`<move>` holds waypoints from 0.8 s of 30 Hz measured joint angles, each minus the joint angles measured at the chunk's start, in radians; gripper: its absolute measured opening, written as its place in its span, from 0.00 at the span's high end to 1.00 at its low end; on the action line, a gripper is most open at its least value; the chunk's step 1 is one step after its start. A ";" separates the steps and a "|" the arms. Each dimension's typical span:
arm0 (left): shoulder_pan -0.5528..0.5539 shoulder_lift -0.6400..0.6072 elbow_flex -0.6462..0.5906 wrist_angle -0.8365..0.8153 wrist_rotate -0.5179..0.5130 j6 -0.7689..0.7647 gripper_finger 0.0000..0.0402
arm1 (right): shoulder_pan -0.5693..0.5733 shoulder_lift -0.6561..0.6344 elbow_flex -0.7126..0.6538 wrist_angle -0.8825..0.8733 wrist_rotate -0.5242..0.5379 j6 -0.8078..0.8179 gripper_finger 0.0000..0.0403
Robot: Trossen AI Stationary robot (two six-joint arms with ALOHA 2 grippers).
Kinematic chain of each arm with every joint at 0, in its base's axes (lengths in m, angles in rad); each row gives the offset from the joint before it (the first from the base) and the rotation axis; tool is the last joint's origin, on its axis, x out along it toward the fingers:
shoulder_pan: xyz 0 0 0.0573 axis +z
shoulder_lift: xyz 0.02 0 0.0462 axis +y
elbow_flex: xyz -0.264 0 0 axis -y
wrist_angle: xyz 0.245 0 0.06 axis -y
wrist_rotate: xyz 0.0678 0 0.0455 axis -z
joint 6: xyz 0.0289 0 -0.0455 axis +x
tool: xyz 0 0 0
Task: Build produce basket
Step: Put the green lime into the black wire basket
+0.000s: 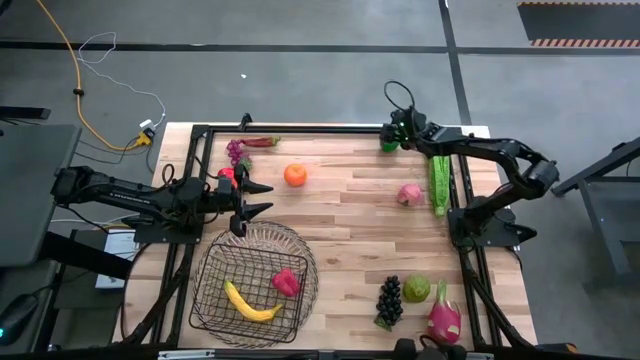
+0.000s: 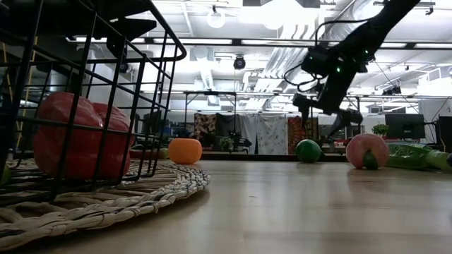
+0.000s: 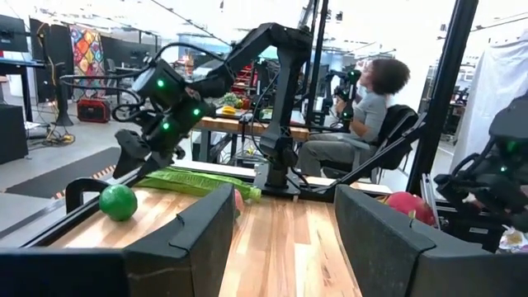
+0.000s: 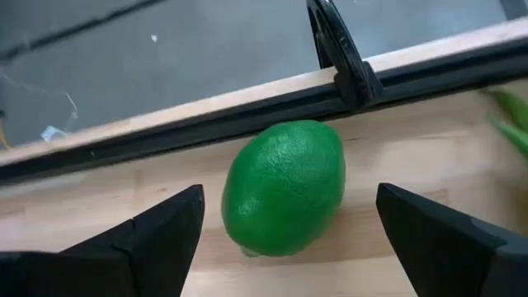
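Basket [image 1: 254, 283] at near-left table edge, on woven mat [image 2: 106, 197], holding banana [image 1: 250, 304] and red fruit [image 1: 287, 282]. Left gripper [image 1: 262, 197] just beyond rim, fingers half spread, holding nothing. Open wood mid-table. Right gripper [image 4: 289, 239] at far rail, fingers wide, straddling lime [image 4: 285, 187]; lime's long axis tilted toward rail.

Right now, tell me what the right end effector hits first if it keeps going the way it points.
The lime. It lies centred between the open fingers of the right end effector, at the table's far edge. How near is hard to tell.
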 joint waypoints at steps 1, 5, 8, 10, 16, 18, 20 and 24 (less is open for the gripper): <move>0.000 0.000 0.000 0.004 -0.002 0.000 0.50 | -0.002 0.000 -0.015 0.030 0.000 0.012 0.14; 0.000 0.000 0.000 0.013 -0.004 0.001 0.50 | -0.005 0.000 -0.056 0.081 0.005 0.055 0.14; 0.000 0.000 0.000 0.014 -0.008 0.002 0.50 | -0.005 0.021 -0.056 0.100 0.008 0.074 0.14; 0.000 0.000 0.000 0.015 -0.024 0.008 0.50 | -0.005 0.049 -0.056 0.145 0.001 0.082 0.14; 0.000 0.000 0.000 0.014 -0.046 0.009 0.50 | -0.010 0.170 -0.031 0.195 -0.019 0.115 0.14; 0.000 0.000 0.000 0.014 -0.045 0.009 0.50 | -0.012 0.202 -0.015 0.198 -0.011 0.129 0.14; 0.000 0.000 0.000 0.014 -0.045 0.010 0.50 | -0.012 0.227 0.005 0.199 -0.004 0.130 0.14; 0.000 0.000 0.000 0.013 -0.045 0.009 0.50 | -0.011 0.256 0.034 0.198 0.014 0.125 0.14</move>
